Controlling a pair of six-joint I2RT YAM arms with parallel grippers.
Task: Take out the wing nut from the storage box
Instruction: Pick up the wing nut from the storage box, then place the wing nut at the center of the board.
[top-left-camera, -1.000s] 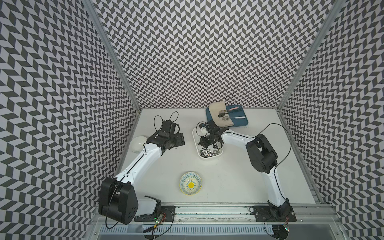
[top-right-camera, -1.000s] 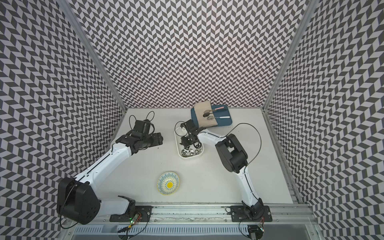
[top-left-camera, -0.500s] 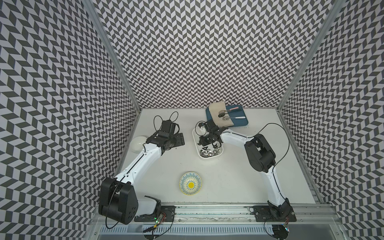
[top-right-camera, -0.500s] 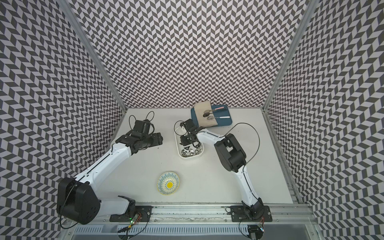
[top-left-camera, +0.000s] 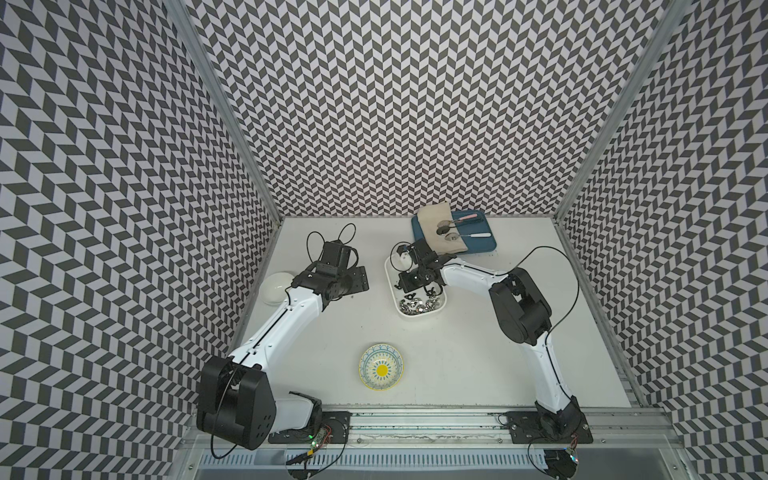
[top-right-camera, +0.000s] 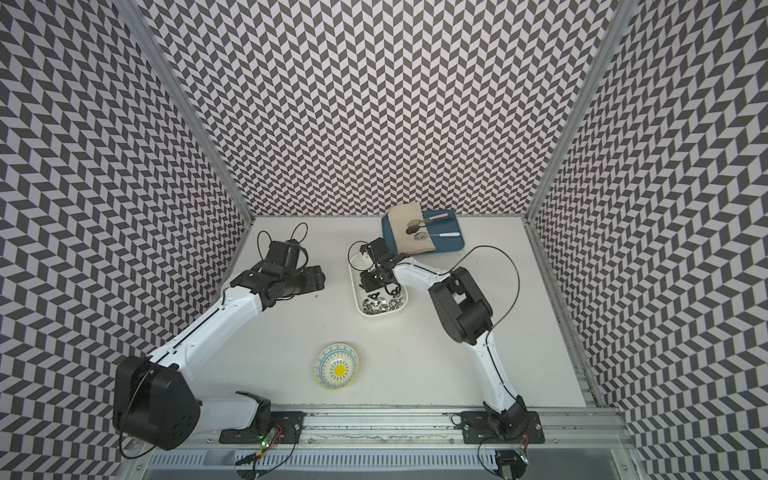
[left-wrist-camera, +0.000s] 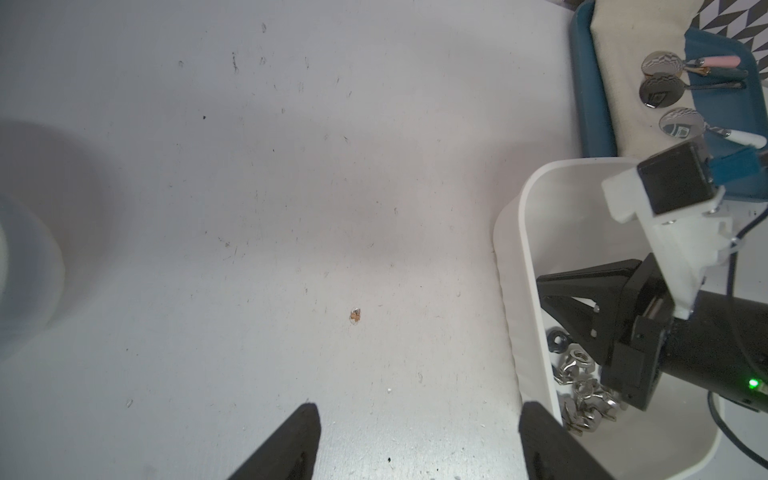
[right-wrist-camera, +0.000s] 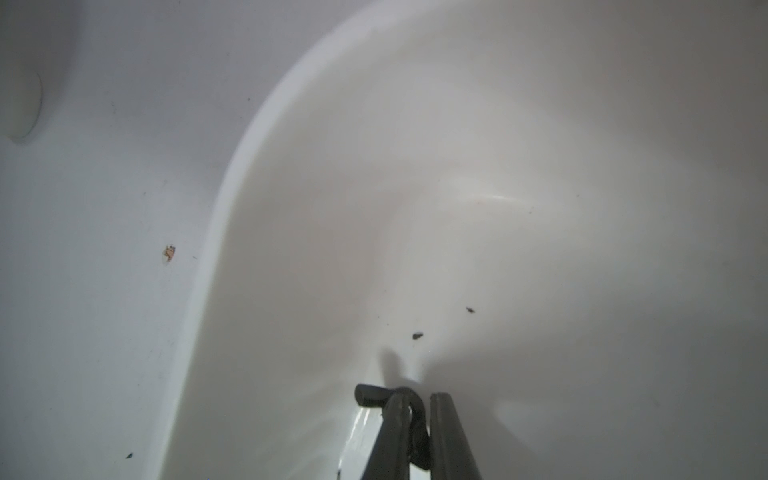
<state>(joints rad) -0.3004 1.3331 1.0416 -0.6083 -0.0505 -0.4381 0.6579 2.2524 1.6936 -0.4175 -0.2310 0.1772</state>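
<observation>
Clearly the right gripper (right-wrist-camera: 415, 401) has its jaws pinched nearly together on a small dark wing nut (right-wrist-camera: 370, 395), low inside the storage box (left-wrist-camera: 524, 232), close to its floor and not far from a rounded corner. Only one wing pokes out past the fingers, so the hold looks thin. I'd guess the hard, smooth little piece could twist or slip free on the lift, or catch the glossy white plastic wall. Shiny silver nuts (left-wrist-camera: 582, 386) lie heaped toward one end of the tub. The left gripper (left-wrist-camera: 419, 419) hangs wide open and empty over the scuffed white table (left-wrist-camera: 291, 208), beside the box.
</observation>
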